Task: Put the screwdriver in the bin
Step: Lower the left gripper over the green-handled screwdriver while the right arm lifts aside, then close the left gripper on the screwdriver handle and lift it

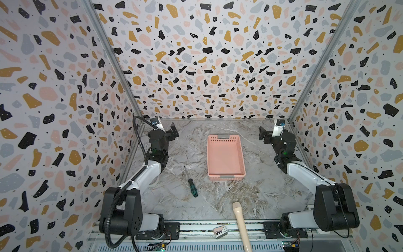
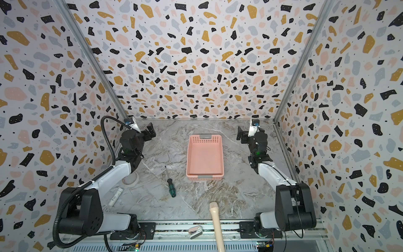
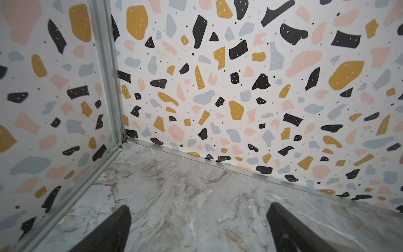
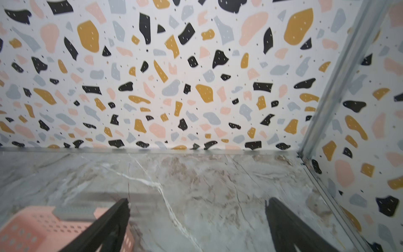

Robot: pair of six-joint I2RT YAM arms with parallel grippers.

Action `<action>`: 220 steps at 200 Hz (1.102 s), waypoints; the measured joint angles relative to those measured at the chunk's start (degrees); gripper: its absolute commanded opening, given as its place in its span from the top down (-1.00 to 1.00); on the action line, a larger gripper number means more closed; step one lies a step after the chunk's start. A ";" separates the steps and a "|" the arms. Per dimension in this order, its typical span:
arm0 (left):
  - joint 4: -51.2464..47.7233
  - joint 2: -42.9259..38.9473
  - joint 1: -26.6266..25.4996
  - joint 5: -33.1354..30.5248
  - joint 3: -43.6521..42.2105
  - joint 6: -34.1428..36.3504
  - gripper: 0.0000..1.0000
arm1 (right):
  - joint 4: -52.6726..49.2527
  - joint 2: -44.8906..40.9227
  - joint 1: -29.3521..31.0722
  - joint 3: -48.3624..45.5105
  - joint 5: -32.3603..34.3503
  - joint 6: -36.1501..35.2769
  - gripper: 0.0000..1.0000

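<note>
At your far left a white tube (image 2: 115, 196) lies on the worktop (image 1: 272, 187) by the left arm's elbow. You see it in a top view alone. Just beyond it a pale ring (image 2: 130, 179) is half covered by the forearm, and you cannot tell what it is.

The left tool (image 1: 174, 131) sits near the back-left corner with its jaws spread wide and nothing in them. Its wrist view shows only marble and wall between the fingers (image 3: 113, 229).

The screwdriver (image 1: 191, 183) lies flat on the worktop, well apart from that tool and nearer the front, with its shaft pointing to the back wall. It is near the bin's near-left corner and not touching it.

The bin (image 1: 237, 177) stands mid-worktop, and only its own pink floor shows inside.

On the front rail a small pink-and-white item (image 1: 220, 231) is too small to identify. A beige handle (image 1: 241, 224) beside it runs off the bottom edge.

The right tool (image 1: 263, 134) is near the back-right corner, jaws wide and gripping nothing, with the bin between it and the screwdriver. In its wrist view one finger hides part of the bin's corner.
</note>
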 measured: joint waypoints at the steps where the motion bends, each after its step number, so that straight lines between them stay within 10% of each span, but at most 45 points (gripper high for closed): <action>1: -0.37 0.09 0.00 0.09 0.22 -0.11 -0.99 | -0.24 0.22 0.11 0.44 0.15 0.09 -0.98; 60: -35.60 2.47 -6.62 0.76 14.23 -8.74 -0.99 | -22.43 15.30 3.02 23.04 1.60 5.57 -0.98; 111: -51.15 -3.39 -11.19 9.51 2.60 -16.59 -0.99 | -29.66 20.28 2.80 26.51 -1.16 6.75 -0.98; 220: -53.70 -4.68 -27.80 6.78 -9.14 -36.87 -0.84 | -31.08 21.24 1.95 25.44 -6.14 7.39 -0.98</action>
